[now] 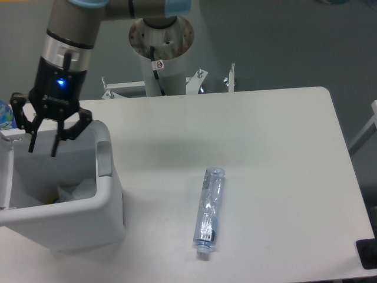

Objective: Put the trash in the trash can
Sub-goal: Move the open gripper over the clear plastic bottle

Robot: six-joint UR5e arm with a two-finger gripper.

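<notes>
The crumpled white wrapper [75,190] lies inside the white trash can [106,203] at the table's left front. My gripper [42,147] hangs over the can's opening, open, with nothing between its fingers. A crushed clear bottle [210,211] with a bluish label lies flat on the table right of the can, cap end toward the front edge, far from the gripper.
The arm's round base pedestal [161,44] stands behind the table's back edge with metal brackets [194,79] beside it. A blue-and-white object [5,115] shows at the left edge. A dark block [367,253] sits at the front right corner.
</notes>
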